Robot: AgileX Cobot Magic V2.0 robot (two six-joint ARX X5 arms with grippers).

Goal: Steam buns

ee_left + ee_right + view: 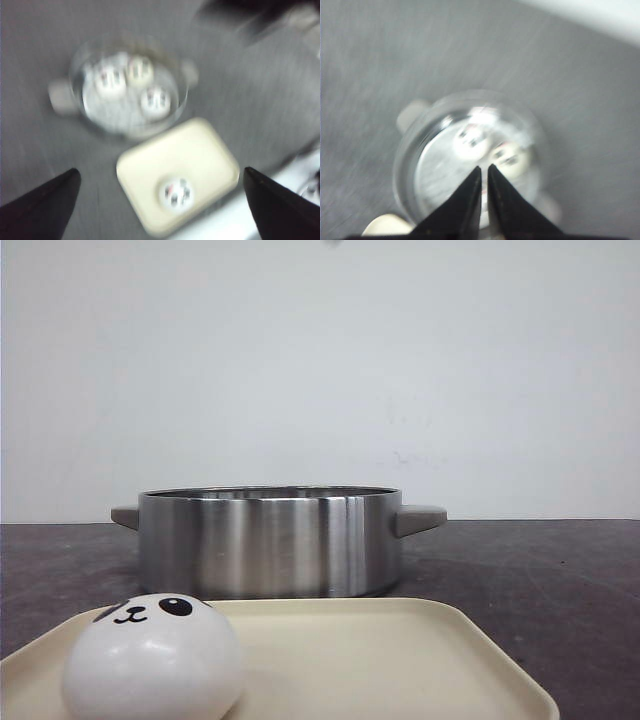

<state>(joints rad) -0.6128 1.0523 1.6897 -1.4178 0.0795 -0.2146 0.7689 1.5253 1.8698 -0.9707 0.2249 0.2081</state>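
Observation:
One glossy white panda-faced bun [155, 658] lies on the left of a cream tray [400, 660], in front of a steel pot [270, 540]. The blurred left wrist view looks down from high up: three buns [111, 80] [140, 70] [156, 100] lie inside the pot [129, 85], and one bun [176, 194] is on the tray [200, 150]. My left gripper [160, 170] is open wide and empty. High above the pot [470, 160], my right gripper [484, 166] is shut on nothing. Two buns [471, 139] [510, 157] show past its tips.
The pot has a grey handle on each side [420, 518] [125, 516]. The dark grey tabletop [540, 580] spreads around the pot and tray, with a white wall behind. Neither arm appears in the front view.

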